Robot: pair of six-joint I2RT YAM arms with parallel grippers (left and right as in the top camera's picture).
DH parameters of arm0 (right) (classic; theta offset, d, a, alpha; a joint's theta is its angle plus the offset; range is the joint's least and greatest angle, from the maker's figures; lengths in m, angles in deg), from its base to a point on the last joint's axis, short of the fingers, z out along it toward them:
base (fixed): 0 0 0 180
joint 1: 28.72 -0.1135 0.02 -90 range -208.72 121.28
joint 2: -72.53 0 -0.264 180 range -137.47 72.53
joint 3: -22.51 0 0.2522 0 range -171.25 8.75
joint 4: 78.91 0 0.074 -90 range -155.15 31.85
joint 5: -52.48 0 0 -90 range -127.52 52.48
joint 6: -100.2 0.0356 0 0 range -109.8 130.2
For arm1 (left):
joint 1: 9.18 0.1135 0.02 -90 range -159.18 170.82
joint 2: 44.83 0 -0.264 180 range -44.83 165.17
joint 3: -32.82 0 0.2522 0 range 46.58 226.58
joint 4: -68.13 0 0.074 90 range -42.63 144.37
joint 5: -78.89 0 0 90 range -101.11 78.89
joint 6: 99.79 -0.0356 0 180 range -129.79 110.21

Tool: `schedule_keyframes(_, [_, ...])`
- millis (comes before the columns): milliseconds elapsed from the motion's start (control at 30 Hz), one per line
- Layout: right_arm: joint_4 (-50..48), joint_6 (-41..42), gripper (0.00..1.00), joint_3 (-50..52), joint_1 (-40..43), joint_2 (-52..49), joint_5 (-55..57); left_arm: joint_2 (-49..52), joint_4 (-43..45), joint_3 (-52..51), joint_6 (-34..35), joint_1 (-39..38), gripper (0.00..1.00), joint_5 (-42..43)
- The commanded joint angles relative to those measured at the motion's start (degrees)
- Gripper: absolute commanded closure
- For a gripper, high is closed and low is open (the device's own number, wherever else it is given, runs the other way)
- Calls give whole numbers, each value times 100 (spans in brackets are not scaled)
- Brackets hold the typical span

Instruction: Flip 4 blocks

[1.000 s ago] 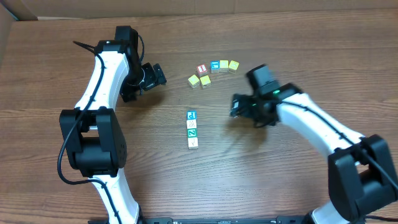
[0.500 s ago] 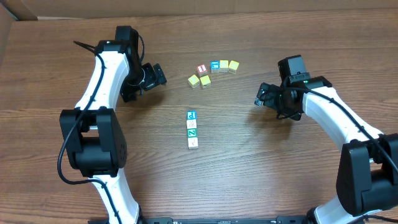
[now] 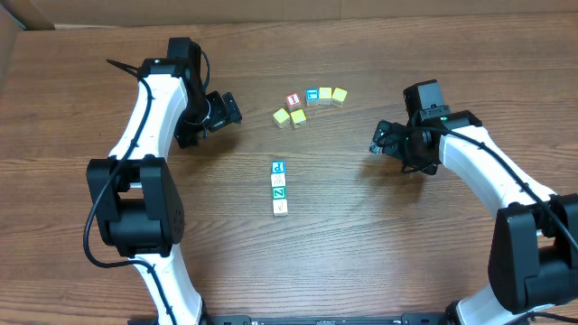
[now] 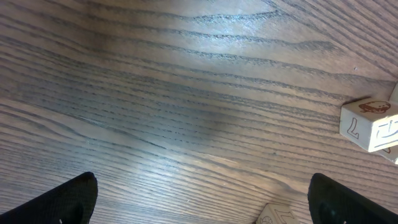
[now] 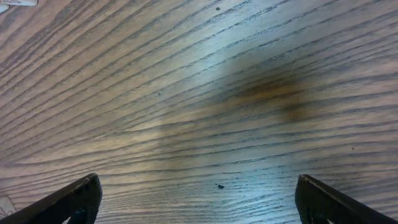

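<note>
Centrally, four blocks (image 3: 279,188) in column — left pincer (image 3: 229,107), right pincer (image 3: 379,141) spread, empty

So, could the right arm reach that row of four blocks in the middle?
Probably yes: the right gripper is open, and only bare table lies between it and the blocks.

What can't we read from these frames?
- Overhead: the faces in the block column are too small to read beyond a Z, and the undersides are hidden.
- Left wrist: the L block is cut off by the right edge. The second block is cut off by the bottom edge, so its faces are unreadable.
- Right wrist: the column is mostly out of frame. A pale scrap is cut off by the top edge and can't be identified.
</note>
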Motion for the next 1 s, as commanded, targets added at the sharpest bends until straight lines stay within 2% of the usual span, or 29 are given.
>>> schedule_keyframes(0, [-15, -68, 0, -87, -28, 503, 31, 44, 4, 68, -72, -4, 0, -35])
schedule_keyframes(133, [-17, -68, 0, -87, -26, 1388, 31, 44, 4, 68, -72, -4, 0, -35])
schedule_keyframes(333, [13, -68, 0, -87, -22, 3423, 103, 44, 4, 68, -72, -4, 0, -35])
schedule_keyframes(600, [-105, -68, 0, 52, -20, 5482, 1025, 44, 4, 68, -72, -4, 0, -35])
schedule_keyframes(800, [-107, -68, 0, 542, -20, 7040, 1650, 44, 4, 68, -72, -4, 0, -35])
schedule_keyframes(967, [-111, -70, 0, 1237, 149, 8244, 1727, 44, 4, 68, -72, -4, 0, -35])
